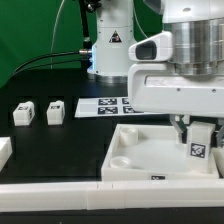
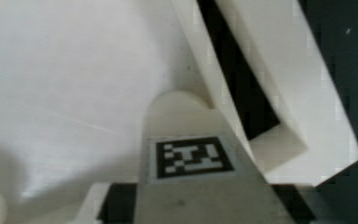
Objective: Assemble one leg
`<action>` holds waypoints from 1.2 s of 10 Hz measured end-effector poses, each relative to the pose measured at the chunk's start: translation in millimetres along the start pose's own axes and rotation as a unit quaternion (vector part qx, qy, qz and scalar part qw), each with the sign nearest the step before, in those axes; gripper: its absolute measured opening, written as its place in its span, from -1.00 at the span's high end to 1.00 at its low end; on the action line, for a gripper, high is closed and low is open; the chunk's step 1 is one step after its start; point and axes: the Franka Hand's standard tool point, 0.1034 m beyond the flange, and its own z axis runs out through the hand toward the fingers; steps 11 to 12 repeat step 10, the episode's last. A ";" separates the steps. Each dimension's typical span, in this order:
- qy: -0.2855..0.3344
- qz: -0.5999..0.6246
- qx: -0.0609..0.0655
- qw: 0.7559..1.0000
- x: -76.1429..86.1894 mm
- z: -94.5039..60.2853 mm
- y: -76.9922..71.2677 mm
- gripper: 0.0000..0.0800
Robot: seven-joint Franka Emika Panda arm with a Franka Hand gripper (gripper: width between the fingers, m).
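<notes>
White plastic leg (image 1: 200,141) hangs upright, pinched between the closed fingers of the gripper (image 1: 197,128), its long axis vertical, standing in the tray (image 1: 135,160) at the corner on the exterior view's right.

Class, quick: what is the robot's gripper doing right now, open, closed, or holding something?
Gripper: closed on a leg, standing in the white tray piece; the wrist view shows the tagged leg between the fingers.
</notes>
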 end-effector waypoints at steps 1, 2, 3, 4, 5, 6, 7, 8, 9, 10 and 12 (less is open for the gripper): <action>0.003 0.049 -0.003 0.999 2.8 -0.3 3.9 0.25; 0.006 0.084 -0.007 0.996 6.7 -0.6 9.2 0.23; 0.008 0.090 -0.008 0.996 8.2 -0.8 11.0 0.23; 0.009 0.081 -0.009 0.997 8.4 -0.8 11.5 0.23; 0.008 0.081 -0.009 0.997 8.0 -0.1 11.6 0.23; 0.008 0.081 -0.010 0.997 7.8 0.2 11.6 -0.29; 0.008 0.081 -0.010 0.997 7.7 0.5 11.8 -0.52; 0.008 0.081 -0.010 0.997 7.6 0.8 11.9 -0.52; 0.007 0.081 -0.010 0.997 7.5 1.0 12.0 -0.60; 0.007 0.081 -0.010 0.997 7.5 1.2 12.0 -0.62; 0.007 0.081 -0.010 0.997 7.5 1.2 12.0 -0.62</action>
